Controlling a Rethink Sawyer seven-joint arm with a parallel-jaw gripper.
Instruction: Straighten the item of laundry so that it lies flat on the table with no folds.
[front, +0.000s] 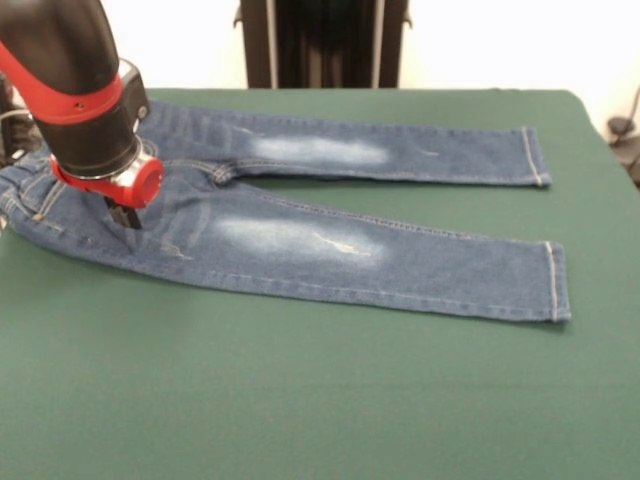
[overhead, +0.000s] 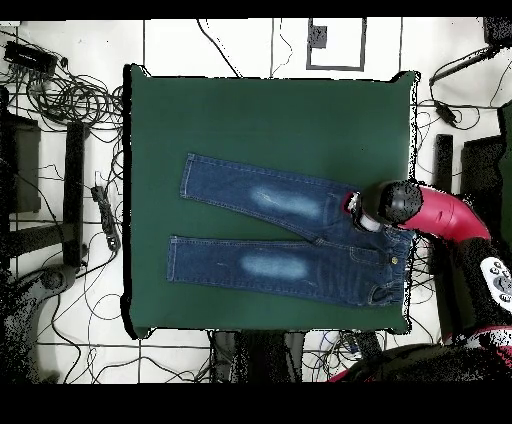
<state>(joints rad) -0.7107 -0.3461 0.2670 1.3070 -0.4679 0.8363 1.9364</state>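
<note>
My claw (front: 127, 214) points straight down onto the hip of the jeans (front: 300, 240), tips touching denim; it's closed. Arm comes in from 10 o'clock. Jeans lie spread flat on the table (front: 320, 400), legs running toward 3 o'clock.

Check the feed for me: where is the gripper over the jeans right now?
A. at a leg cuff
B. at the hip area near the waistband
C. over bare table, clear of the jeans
B: the gripper sits down on the hip end of the jeans, far from both cuffs.
</note>
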